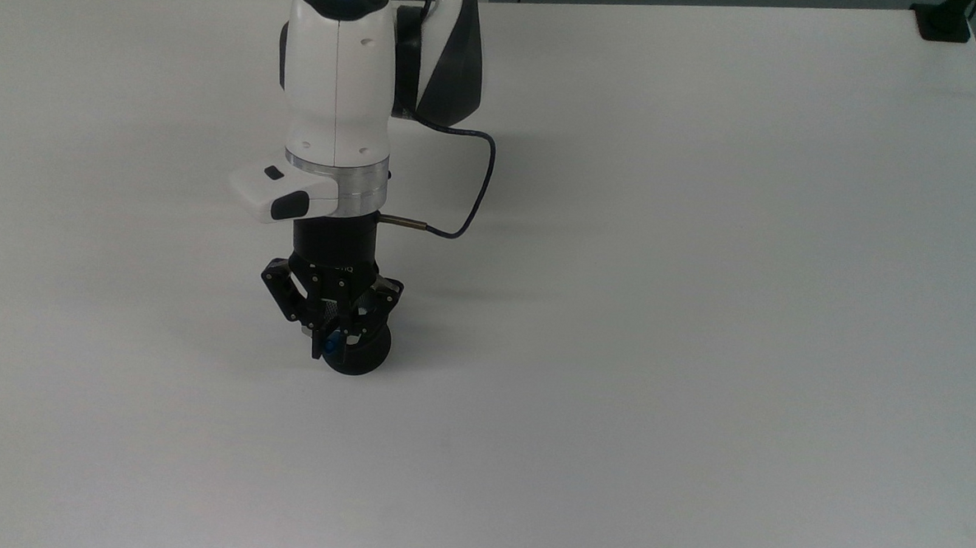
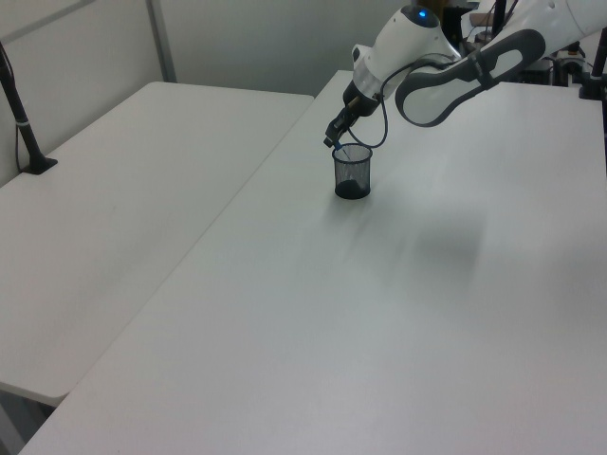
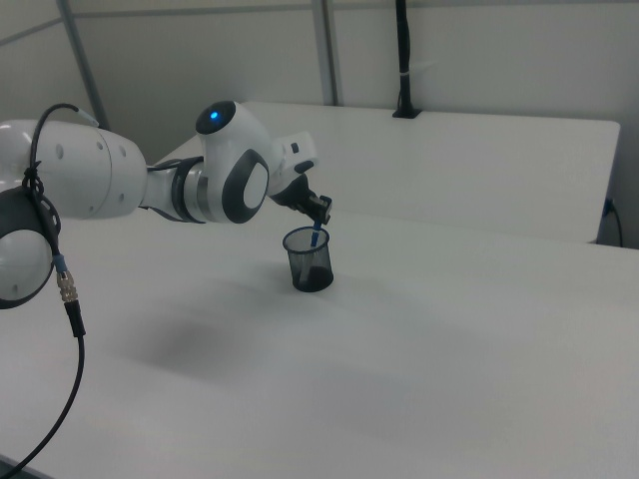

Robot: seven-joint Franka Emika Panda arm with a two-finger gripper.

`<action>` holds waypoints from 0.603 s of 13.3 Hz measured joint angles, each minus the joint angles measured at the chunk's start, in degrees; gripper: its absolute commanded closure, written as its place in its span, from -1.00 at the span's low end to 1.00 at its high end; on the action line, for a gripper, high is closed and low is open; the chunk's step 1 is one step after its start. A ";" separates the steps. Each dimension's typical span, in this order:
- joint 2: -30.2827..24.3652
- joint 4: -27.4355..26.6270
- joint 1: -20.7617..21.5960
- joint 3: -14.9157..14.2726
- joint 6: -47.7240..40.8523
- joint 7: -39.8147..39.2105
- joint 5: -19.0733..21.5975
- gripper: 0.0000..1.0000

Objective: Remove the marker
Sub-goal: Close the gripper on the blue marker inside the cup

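A black mesh cup (image 1: 362, 359) stands on the white table (image 1: 661, 273), left of centre in the top view. The marker (image 1: 332, 349) leans in it, its blue cap sticking out over the rim. My gripper (image 1: 330, 340) reaches down at a slant to the cup, its black fingers drawn in on either side of the cap. In the right view the gripper (image 3: 319, 212) sits just over the cup (image 3: 310, 267) with the marker's (image 3: 316, 238) blue top below it. The left view has the gripper (image 2: 332, 141) at the rim of the cup (image 2: 352, 176).
A dark cable (image 1: 475, 187) loops off the wrist on the top view's right. A black clamp (image 1: 944, 22) sits at the table's far right corner. A second white table (image 2: 114, 199) with a black post (image 2: 19, 104) stands beside this one.
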 measured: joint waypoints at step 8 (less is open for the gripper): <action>-0.21 0.72 -0.01 0.00 0.16 0.01 -0.17 0.74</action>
